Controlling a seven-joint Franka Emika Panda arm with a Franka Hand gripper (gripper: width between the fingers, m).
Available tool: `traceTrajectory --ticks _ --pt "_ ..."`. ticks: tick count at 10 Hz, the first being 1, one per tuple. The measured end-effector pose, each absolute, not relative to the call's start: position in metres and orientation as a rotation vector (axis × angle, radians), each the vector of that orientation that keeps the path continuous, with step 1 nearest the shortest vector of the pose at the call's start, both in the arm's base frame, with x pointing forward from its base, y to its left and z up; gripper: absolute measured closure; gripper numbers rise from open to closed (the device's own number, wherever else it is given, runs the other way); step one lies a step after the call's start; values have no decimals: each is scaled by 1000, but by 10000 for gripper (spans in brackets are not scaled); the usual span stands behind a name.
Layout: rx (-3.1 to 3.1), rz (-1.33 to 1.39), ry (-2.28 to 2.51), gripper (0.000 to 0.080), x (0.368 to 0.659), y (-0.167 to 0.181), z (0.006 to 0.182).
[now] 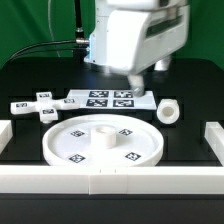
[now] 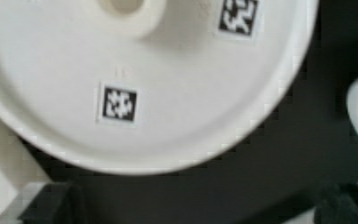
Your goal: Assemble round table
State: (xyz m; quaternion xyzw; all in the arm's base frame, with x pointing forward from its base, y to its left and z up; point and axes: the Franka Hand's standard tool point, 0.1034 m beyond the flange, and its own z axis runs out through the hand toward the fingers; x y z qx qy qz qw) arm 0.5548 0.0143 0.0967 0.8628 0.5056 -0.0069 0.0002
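1. Table [image 1: 30, 80]: You have a black work surface. All parts lie on it.

2. Arm [image 1: 135, 35]: The white arm body comes down from the top of the exterior view, above the middle of the table.

3. Border bars [image 1: 110, 181]: A long white bar runs along the near edge. Shorter bars stand at both sides.

4. Round disc [image 1: 103, 163]: The large rimmed disc lies flat just behind the near bar, about midway along it. A raised hub [image 1: 103, 133] stands at its centre, and square tags surround the hub. In the wrist view the disc [image 2: 176, 120] fills most of the picture, and two of its tags are readable.

5. Marker board [image 1: 105, 98]: The flat tagged board lies behind the disc, apart from it.

6. Cross-shaped piece [image 1: 38, 107]: It lies flat just beside the board's end, on the exterior view's left, clear of the disc.

7. Post [image 1: 169, 112]: The short thick cylinder rests near the board's other end, on the exterior view's right. It is close to the disc rim but apart from it. It lies on its side.

8. Gripper [image 1: 135, 77]: It hangs above the table, appearing over the board in the exterior view. In the wrist view the gripper [image 2: 194, 205] shows its two fingers spread wide at opposite corners. Nothing is held between them.
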Motion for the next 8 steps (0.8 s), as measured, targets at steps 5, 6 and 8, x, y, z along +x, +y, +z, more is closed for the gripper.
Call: traceTrajectory --ticks 5,6,8 --pt "2658 -44 1728 150 555 -42 41" --pt "2665 -55 1731 150 554 -42 34" --pt "2675 -72 1735 150 550 -42 21"
